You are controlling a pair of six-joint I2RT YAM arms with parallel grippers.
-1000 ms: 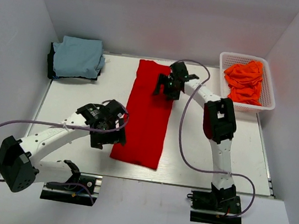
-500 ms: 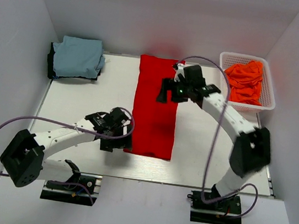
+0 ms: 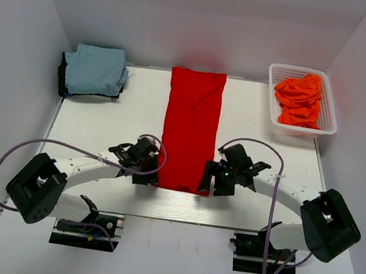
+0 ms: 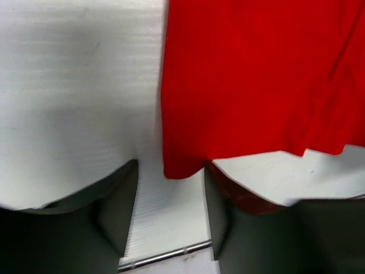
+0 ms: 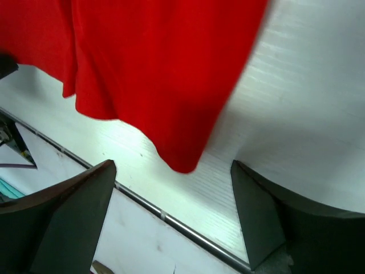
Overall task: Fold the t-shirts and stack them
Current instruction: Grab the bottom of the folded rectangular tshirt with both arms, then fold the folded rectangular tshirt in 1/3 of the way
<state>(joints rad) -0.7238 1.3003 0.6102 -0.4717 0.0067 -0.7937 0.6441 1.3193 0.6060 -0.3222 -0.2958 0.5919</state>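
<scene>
The bright red t-shirt [image 3: 191, 128] lies flat as a long narrow strip down the middle of the table. My left gripper [image 3: 147, 175] is low at its near left corner, my right gripper [image 3: 209, 181] at its near right corner. In the left wrist view the red corner [image 4: 182, 162] pokes between the tips of my left gripper [image 4: 171, 191], whose jaws stand partly apart without pinching it. In the right wrist view the other red corner [image 5: 183, 157] hangs between the wide jaws of my right gripper [image 5: 174, 191]. A light blue t-shirt [image 3: 96, 69] lies folded at the far left.
A white mesh basket [image 3: 329, 123] at the far right holds crumpled orange t-shirts [image 3: 300, 97]. The blue shirt rests on something dark. The table's near edge with its metal strip [image 5: 171, 221] runs just to the near side of both grippers. White walls enclose the table [image 3: 103, 122].
The right arm swung from the shirt's far end to its near right corner. The left gripper came in to the near left corner and its jaws narrowed. The red strip now lies straight.
</scene>
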